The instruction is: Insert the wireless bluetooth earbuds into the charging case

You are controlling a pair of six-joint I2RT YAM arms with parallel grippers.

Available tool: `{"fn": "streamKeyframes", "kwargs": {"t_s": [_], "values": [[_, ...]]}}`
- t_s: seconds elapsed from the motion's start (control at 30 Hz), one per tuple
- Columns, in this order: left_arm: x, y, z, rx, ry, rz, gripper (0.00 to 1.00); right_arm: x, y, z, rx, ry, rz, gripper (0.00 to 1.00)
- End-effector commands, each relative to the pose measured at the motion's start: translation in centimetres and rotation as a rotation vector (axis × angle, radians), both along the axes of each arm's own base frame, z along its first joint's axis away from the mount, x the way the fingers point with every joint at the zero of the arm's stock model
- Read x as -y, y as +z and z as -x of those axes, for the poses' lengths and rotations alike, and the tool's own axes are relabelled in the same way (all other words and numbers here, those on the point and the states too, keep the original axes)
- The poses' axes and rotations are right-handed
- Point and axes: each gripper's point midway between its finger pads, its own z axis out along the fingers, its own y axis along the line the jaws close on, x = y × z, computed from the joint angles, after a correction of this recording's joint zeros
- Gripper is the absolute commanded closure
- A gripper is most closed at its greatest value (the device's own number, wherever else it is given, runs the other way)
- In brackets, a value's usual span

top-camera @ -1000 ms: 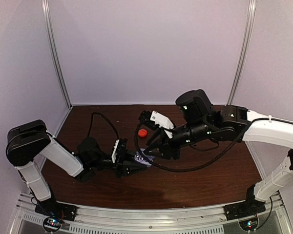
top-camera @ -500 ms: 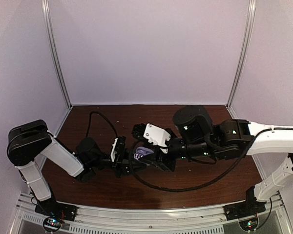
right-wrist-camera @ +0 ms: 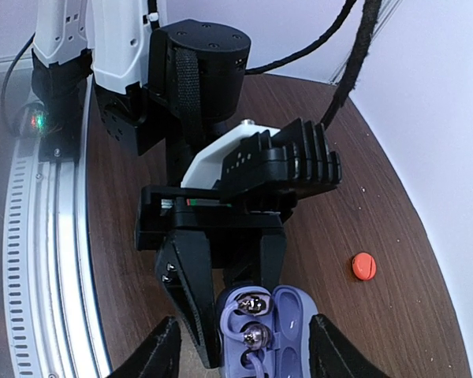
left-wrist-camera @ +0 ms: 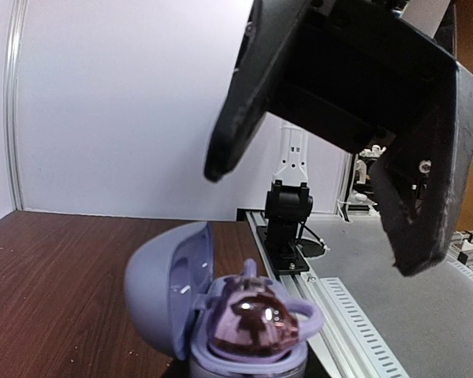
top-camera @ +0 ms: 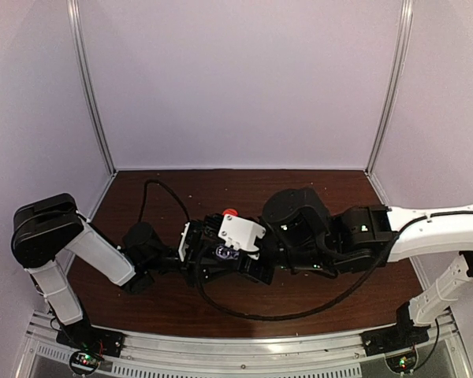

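Note:
An open lavender charging case (right-wrist-camera: 293,335) is held upright between the black fingers (right-wrist-camera: 188,293) of my left gripper (top-camera: 205,262), which is shut on its base. Two earbuds (right-wrist-camera: 256,335) with silvery round faces and lavender hooks sit in its sockets. In the left wrist view the case (left-wrist-camera: 167,285) stands at the bottom with a glossy earbud (left-wrist-camera: 252,327) in it. My right gripper (right-wrist-camera: 244,358) is open and empty, its jaws spread wide just above and either side of the case. It also looms over the case in the left wrist view (left-wrist-camera: 315,216).
A small red round piece (right-wrist-camera: 363,265) lies on the brown table (top-camera: 315,189) behind the case; it also shows in the top view (top-camera: 230,211). A black cable (top-camera: 165,197) loops from the left arm. The aluminium rail (top-camera: 244,342) runs along the near edge.
My right arm has swung left and lowered until its open jaws are over the case. The red piece, hidden half a second ago, shows again. The left arm has not moved.

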Motion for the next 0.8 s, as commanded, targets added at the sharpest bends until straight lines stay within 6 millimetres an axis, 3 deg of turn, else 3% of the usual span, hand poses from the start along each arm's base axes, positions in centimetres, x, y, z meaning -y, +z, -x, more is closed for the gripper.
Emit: {"fn": "streamKeyframes", "kwargs": {"t_s": [0.0, 0.33, 0.77], "values": [[-0.2, 2.0, -0.3, 0.053, 0.013, 0.077, 1.00, -0.4, -0.3, 0.0, 0.021, -0.004, 0.008, 0.43], [-0.2, 2.0, -0.2, 0.056, 0.010, 0.076, 1.00, -0.7, -1.4, -0.5, 0.062, -0.015, 0.058, 0.52], [-0.2, 1.8, -0.1, 0.055, 0.006, 0.072, 1.00, -0.1, -1.1, -1.7, 0.103, -0.082, 0.068, 0.63]]}}
